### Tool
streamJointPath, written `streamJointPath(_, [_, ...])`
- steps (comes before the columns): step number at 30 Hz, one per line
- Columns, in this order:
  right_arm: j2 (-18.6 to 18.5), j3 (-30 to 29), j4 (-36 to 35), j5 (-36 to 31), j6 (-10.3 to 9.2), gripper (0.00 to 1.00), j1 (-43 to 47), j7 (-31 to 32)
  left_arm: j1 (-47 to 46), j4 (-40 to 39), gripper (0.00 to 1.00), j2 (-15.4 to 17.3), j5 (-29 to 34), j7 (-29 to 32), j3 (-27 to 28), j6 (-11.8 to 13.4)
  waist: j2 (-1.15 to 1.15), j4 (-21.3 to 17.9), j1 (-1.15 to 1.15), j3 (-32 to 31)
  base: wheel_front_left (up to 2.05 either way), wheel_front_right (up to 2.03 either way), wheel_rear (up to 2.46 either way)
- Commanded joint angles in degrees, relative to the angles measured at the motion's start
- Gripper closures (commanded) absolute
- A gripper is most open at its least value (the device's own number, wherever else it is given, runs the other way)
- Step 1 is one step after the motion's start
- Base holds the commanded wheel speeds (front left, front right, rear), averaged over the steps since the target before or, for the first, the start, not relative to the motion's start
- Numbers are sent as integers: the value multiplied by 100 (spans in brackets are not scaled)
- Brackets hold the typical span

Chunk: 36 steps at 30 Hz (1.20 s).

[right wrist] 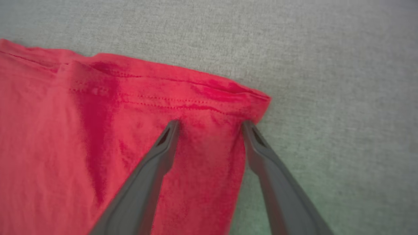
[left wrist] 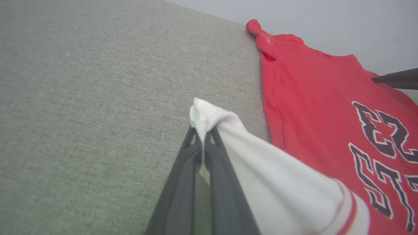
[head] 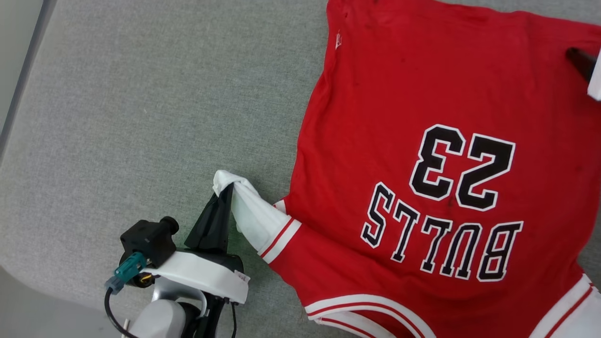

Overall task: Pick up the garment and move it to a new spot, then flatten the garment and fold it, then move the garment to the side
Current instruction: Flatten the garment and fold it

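Matt red cloth garment (head: 399,94) on coarse grey woven surface (head: 141,117)

"BULLS", "23" on the garment (head: 422,141)

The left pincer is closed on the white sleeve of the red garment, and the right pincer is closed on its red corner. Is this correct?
Not quite: the right pincer is open, spread wide over the red corner of the garment; the right wrist view shows this. The left pincer is closed on the white sleeve.
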Motion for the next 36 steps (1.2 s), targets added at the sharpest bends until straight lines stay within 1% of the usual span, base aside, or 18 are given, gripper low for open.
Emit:
streamJointPath(1, [-20,139,279,-16,-3,0,-3,295,-114,41,100,-20,-30,-64,-19,-51,0,113,-1,148,0,0,0])
streamJointPath(6, [64,308,976,75,-3,0,259,1175,-167,170,100,-47,-48,-122,-40,-102,0,138,-1,213,0,0,0])
streamJointPath(7, [74,267,1076,116,-3,58,288,1291,-177,198,100,-58,-57,-123,-44,-92,0,142,-1,213,0,0,0])
streamJointPath(8, [86,279,1108,125,-3,99,289,1339,-184,225,100,-67,-69,-124,-51,-102,0,145,-1,208,0,0,0])
streamJointPath(11, [41,270,1117,118,-3,100,218,1312,-184,302,100,-88,-91,-151,-69,-135,0,151,-1,144,0,0,0])
streamJointPath(14, [-42,246,981,144,-3,100,72,1134,-138,382,100,-84,-123,-156,-80,-145,0,123,-1,-5,0,0,0])
streamJointPath(18, [-237,253,663,233,-4,100,-64,866,-58,478,100,-17,-131,-116,-58,-109,0,42,-1,-339,0,0,0])
streamJointPath(21, [-400,357,354,339,-6,100,18,718,49,542,100,49,-168,-69,-9,-48,0,-70,-1,-649,0,0,0])
streamJointPath(27, [-657,605,-352,664,-5,100,872,638,400,622,100,237,-271,59,141,100,0,-423,-1,-1310,0,0,0])
streamJointPath(31, [-756,516,-937,920,-5,100,1724,639,689,609,100,378,-344,146,254,217,0,-697,-1,-1699,0,0,0])
streamJointPath(34, [-730,344,-1433,1043,-5,100,2526,645,902,581,100,457,-402,244,327,316,0,-878,-1,-2005,0,0,0])
streamJointPath(35, [-730,344,-1433,1043,-5,100,2526,645,902,581,100,457,-402,244,327,316,0,-878,-1,-2005,0,0,0])
streamJointPath(36, [-725,290,-1601,1063,-5,100,2834,668,969,572,100,476,-407,282,340,354,0,-925,-1,-2111,0,0,0])
